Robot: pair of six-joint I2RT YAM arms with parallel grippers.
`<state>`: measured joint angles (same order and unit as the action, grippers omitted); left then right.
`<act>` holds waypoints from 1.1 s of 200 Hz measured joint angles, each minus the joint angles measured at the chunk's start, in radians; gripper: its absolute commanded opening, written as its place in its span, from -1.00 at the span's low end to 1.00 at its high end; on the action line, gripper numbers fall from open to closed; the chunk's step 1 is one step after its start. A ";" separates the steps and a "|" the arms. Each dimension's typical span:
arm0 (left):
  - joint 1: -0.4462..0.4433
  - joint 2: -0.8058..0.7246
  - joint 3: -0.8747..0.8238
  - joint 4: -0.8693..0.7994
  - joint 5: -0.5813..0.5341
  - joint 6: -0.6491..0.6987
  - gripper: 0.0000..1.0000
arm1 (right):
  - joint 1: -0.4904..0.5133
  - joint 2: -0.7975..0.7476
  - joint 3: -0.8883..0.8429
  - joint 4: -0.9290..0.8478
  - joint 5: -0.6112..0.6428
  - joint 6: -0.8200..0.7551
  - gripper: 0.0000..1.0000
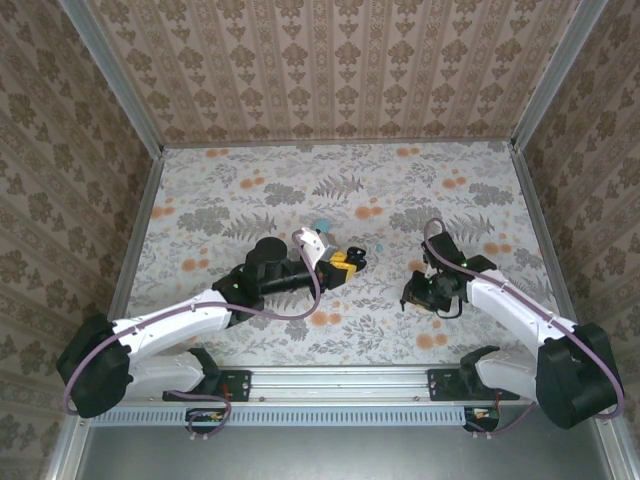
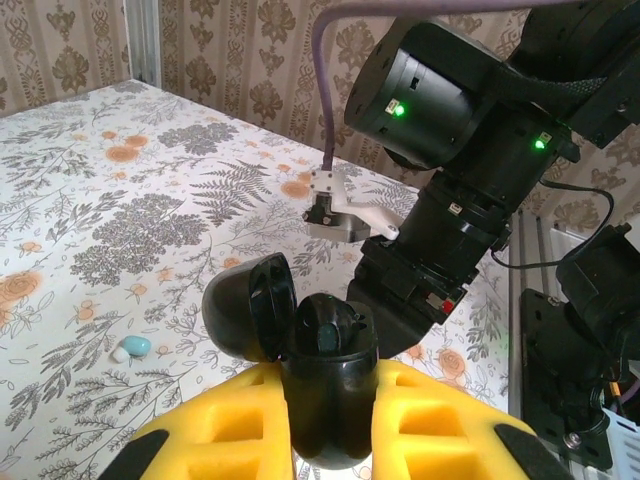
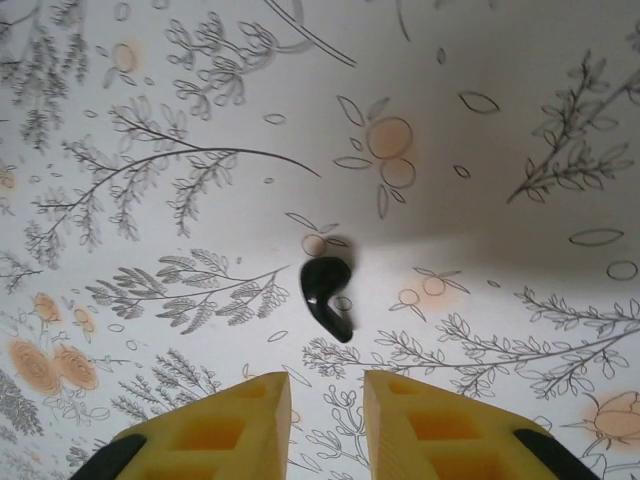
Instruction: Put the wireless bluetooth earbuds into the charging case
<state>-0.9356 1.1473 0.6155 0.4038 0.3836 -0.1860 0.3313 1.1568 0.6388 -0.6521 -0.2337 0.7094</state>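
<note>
My left gripper (image 2: 328, 378) is shut on the black charging case (image 2: 325, 400), which stands upright between the yellow pads with its lid (image 2: 243, 305) swung open to the left. A dark earbud (image 2: 333, 335) sits in the case's mouth. From above, this gripper (image 1: 345, 262) is near the table's middle. A teal earbud (image 2: 135, 346) lies on the table left of the case. My right gripper (image 3: 327, 385) hangs open just above the table, and a black earbud (image 3: 326, 293) lies loose a little beyond its fingertips. From above, the right gripper (image 1: 410, 298) points down at the cloth.
The table carries a floral cloth (image 1: 250, 200), with patterned walls on three sides. The right arm (image 2: 470, 150) looms close behind the case in the left wrist view. A small teal piece (image 1: 378, 245) lies between the two grippers, and a pale blue one (image 1: 320, 222) lies beyond the left gripper.
</note>
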 measured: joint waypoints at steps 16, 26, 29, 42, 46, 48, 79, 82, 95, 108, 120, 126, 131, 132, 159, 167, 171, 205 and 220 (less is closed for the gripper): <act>0.000 0.000 0.000 0.000 -0.005 0.000 -1.00 | 0.000 0.010 0.013 0.003 -0.001 -0.013 -0.31; 0.000 0.000 0.000 0.000 -0.008 0.000 -1.00 | 0.000 0.027 0.022 0.006 -0.001 -0.028 -0.27; 0.000 0.000 0.000 0.000 -0.010 0.000 -1.00 | 0.000 0.033 0.025 0.008 -0.002 -0.034 -0.26; 0.000 -0.002 0.000 -0.003 -0.015 0.000 -1.00 | 0.000 0.069 0.039 0.009 -0.002 -0.057 -0.22; 0.000 -0.003 0.000 -0.005 -0.016 0.000 -1.00 | 0.000 0.081 0.043 0.010 -0.002 -0.063 -0.20; 0.000 -0.003 0.000 -0.006 -0.016 0.000 -1.00 | 0.000 0.087 0.045 0.009 -0.002 -0.067 -0.20; -0.001 -0.007 0.000 -0.012 -0.026 0.000 -1.00 | 0.023 0.177 0.072 0.018 -0.001 -0.105 -0.17; -0.001 -0.007 0.000 -0.012 -0.026 0.000 -1.00 | 0.026 0.184 0.075 0.018 0.001 -0.107 -0.17; -0.001 -0.007 0.000 -0.015 -0.030 0.000 -1.00 | 0.045 0.214 0.086 0.021 0.004 -0.112 -0.17; -0.001 -0.007 0.000 -0.016 -0.034 0.000 -1.00 | 0.063 0.240 0.097 0.021 0.012 -0.113 -0.17; -0.001 -0.007 0.000 -0.016 -0.036 0.000 -1.00 | 0.076 0.269 0.111 0.021 0.020 -0.114 -0.17; -0.001 -0.007 0.000 -0.018 -0.038 0.000 -1.00 | 0.082 0.282 0.115 0.021 0.024 -0.114 -0.17; -0.001 -0.007 0.000 -0.018 -0.040 0.000 -1.00 | 0.085 0.289 0.118 0.021 0.029 -0.115 -0.17; -0.001 -0.007 0.000 -0.019 -0.040 0.000 -1.00 | 0.086 0.291 0.119 0.020 0.031 -0.115 -0.17; -0.001 -0.008 0.000 -0.019 -0.044 0.000 -1.00 | 0.097 0.316 0.129 0.020 0.054 -0.116 -0.17; -0.001 -0.009 0.000 -0.019 -0.045 0.000 -1.00 | 0.100 0.320 0.130 0.020 0.062 -0.116 -0.18; -0.001 -0.010 0.000 -0.019 -0.045 0.000 -1.00 | 0.101 0.322 0.131 0.019 0.066 -0.116 -0.18; -0.001 -0.010 0.000 -0.019 -0.046 0.000 -1.00 | 0.118 0.344 0.139 0.013 0.089 -0.116 -0.21; -0.001 -0.010 0.000 -0.020 -0.048 0.000 -1.00 | 0.130 0.356 0.149 0.006 0.100 -0.116 -0.24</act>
<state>-0.9367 1.1374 0.6151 0.3840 0.3351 -0.1856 0.4610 1.5127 0.7879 -0.6456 -0.1333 0.5930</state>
